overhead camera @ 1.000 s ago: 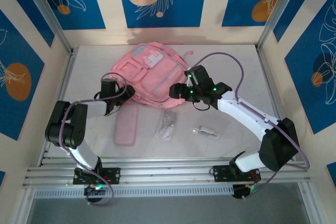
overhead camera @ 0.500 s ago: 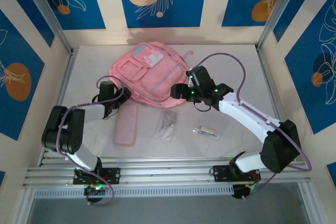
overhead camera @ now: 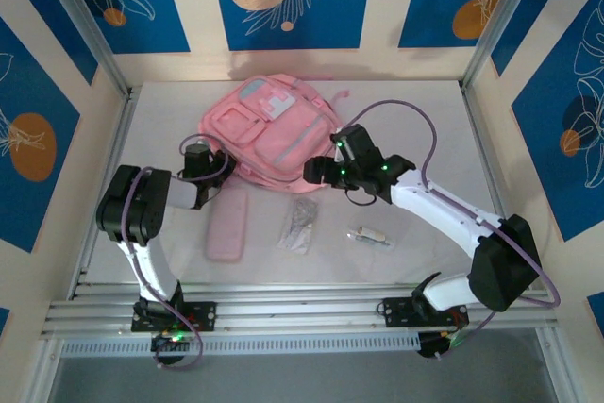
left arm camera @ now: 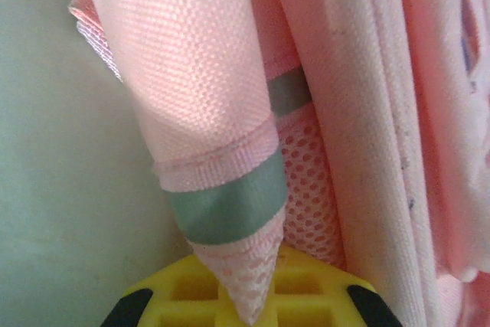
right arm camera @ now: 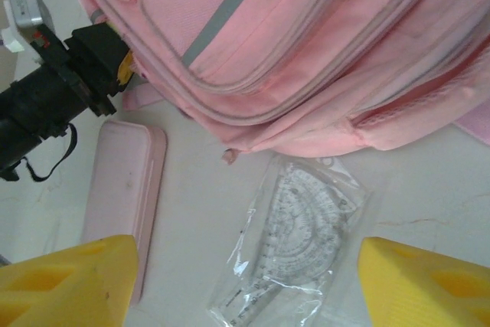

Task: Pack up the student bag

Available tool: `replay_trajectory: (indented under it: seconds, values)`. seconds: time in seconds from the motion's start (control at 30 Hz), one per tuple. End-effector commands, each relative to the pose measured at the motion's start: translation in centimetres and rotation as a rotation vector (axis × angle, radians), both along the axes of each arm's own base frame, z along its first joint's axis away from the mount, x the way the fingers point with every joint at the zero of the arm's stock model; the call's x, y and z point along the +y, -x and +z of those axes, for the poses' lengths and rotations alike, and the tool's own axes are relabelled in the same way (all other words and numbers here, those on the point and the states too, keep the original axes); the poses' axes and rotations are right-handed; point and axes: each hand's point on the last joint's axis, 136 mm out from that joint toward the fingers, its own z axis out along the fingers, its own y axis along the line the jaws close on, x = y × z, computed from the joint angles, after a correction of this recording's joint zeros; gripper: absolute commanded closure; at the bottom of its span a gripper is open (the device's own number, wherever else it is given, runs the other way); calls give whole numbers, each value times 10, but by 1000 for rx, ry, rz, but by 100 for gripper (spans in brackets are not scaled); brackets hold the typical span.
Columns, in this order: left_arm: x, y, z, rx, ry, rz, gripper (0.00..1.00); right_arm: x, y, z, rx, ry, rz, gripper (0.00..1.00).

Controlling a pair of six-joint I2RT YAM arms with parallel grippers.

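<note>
Backpack (overhead camera: 274, 129) lies flat on bench (overhead camera: 160, 129), front up, long axis far-left to near-right. Left end effector (left arm camera: 245, 308) pinches a fold of its fabric. Right end effector (right arm camera: 246, 285) spread.

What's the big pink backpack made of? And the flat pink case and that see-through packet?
The big pink backpack looks like matte woven cloth: weave and mesh show close up. The flat pink oblong case seems smooth, maybe plastic or coated fabric. The see-through packet looks like thin shiny plastic film, crinkled.
</note>
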Motion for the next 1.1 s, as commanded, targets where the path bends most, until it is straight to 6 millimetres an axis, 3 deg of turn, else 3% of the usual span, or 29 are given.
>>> replay_trajectory:
  seconds: [0.0,0.27,0.37,0.5,0.83,1.07]
  values:
    - [-22,11,27,-22,118,-43,100,28,11,10,-69,-52,108,26]
    - [-58,36,97,-69,121,-78,100,98,29,8,-169,-119,343,36]
    - [-66,42,111,-88,108,-91,100,116,32,-3,-171,-119,381,41]
    - [-77,46,114,-86,132,-106,100,138,32,-18,-213,-115,416,41]
    - [-101,53,115,-68,196,-144,100,162,-22,-60,-456,47,267,40]
    - [-108,64,117,-62,223,-158,100,142,-69,-85,-517,191,42,38]
